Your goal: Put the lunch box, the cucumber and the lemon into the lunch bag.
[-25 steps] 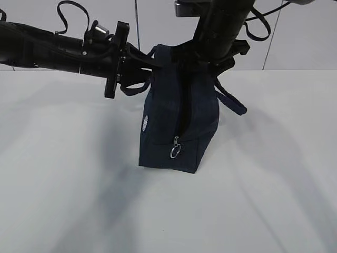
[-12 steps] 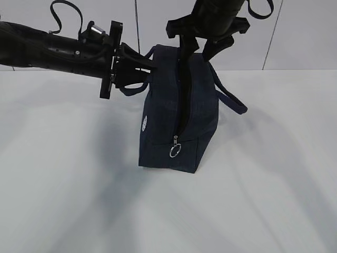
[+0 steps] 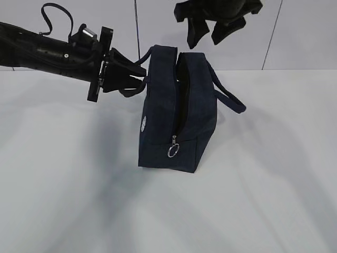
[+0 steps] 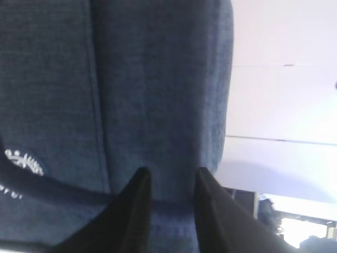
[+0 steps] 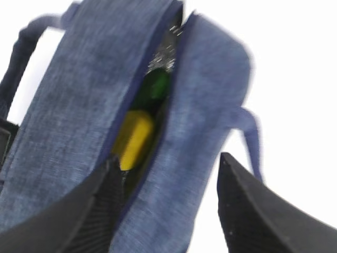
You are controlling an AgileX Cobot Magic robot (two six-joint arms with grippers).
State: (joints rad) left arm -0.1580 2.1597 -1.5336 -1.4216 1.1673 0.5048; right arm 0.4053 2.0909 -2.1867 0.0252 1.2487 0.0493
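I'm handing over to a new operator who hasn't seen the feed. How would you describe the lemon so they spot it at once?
Find the dark navy lunch bag standing upright on the white table. In the right wrist view, look down through its open top slit: the lemon is the bright yellow oval inside. A dark green cucumber lies just beyond it; the lemon is the only yellow thing there.

lunch bag (image 3: 197, 113): navy, upright on the table, top zipper open
lemon (image 5: 132, 139): yellow, inside the bag
cucumber (image 5: 153, 87): dark green, inside, beside the lemon
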